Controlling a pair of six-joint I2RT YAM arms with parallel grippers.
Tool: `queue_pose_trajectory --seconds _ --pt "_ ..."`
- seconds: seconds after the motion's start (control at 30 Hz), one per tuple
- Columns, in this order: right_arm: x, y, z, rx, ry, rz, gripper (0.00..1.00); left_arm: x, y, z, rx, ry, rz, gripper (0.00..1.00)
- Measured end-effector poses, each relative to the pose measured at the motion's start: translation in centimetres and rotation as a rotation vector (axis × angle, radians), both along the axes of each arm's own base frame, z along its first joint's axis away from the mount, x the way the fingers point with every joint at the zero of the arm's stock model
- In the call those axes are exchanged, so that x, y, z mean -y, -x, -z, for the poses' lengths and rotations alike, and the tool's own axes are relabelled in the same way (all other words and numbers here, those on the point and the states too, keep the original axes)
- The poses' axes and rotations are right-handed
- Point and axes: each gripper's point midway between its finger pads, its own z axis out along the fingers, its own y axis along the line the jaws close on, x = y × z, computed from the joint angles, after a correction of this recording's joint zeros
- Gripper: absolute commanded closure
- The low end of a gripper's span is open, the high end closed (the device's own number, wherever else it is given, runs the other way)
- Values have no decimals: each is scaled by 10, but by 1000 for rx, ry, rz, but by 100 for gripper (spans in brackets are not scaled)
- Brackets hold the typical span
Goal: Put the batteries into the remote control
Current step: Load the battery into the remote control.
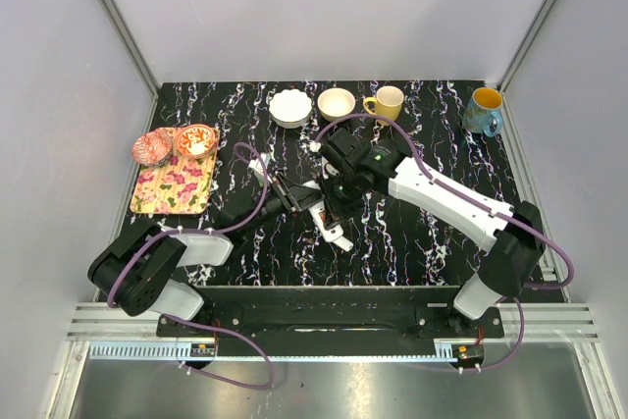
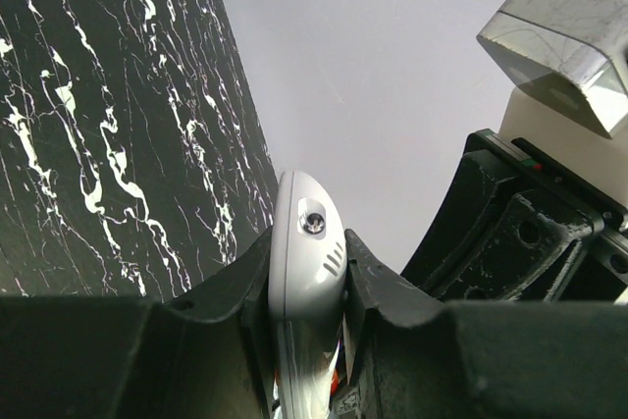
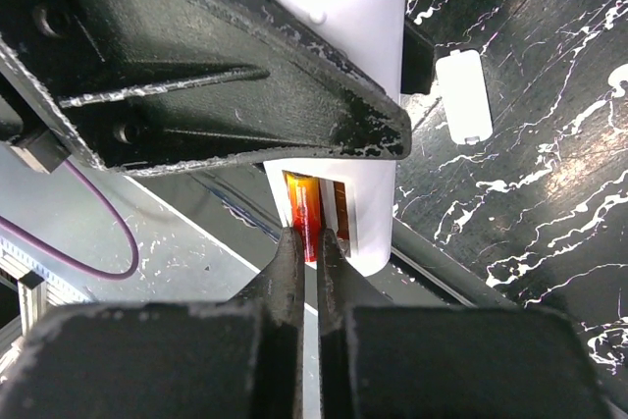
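Your left jaws are clenched on the remote control point(image 2: 304, 228), which you see edge-on in the left wrist view. The slim white bar stands between the two black fingers point(image 2: 240, 291), one tight against each side, and its rounded end pokes out beyond them. From above, the remote control is held over the middle of the tabletop point(image 1: 432, 242) where your two arms meet, its free end slanting out toward the near edge. In the right wrist view its open battery bay faces you, and one of the batteries point(image 3: 305, 205), reddish orange, lies lengthwise in the bay. Your right jaws are drawn together with only a hairline gap between them. Their fingertips point(image 3: 287, 254) meet the near end of that battery at the bay's lower edge, and you cannot tell whether they press it or merely touch it. A second orange sliver shows in the bay just beside the first. The small white cover piece point(image 3: 463, 95) lies flat on the tabletop near the remote control, apart from both pairs of jaws. Along the far edge stand a white bowl point(image 1: 290, 107), a cream bowl point(image 1: 337, 103) and a yellow mug point(image 1: 387, 102), well apart from the jaws.
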Motion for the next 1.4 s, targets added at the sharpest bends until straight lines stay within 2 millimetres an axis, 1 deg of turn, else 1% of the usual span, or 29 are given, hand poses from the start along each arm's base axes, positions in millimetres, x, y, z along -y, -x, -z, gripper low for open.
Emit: queue_pose_trajectory --seconds 0.57,0.73,0.77,0.87,1.1,1.23,1.4 --pt "3 -2 3 3 21 37 100 6 -1 3 -29 7 -34 100" --pt "2 -1 4 -12 19 58 95 7 -1 4 -30 7 -40 100" --pt "2 0 5 -15 18 60 91 7 -1 4 -31 6 -42 100" --pt "1 0 8 -21 16 70 85 7 -1 8 -39 0 -49 100" --pt "-1 -1 14 -35 5 88 84 5 -1 15 -55 -12 -66 100" --pt "-1 -1 15 -37 5 89 81 5 -1 16 -56 -13 -69 100" --pt "-1 -1 15 -40 3 94 79 5 -1 16 -56 -13 -69 100"
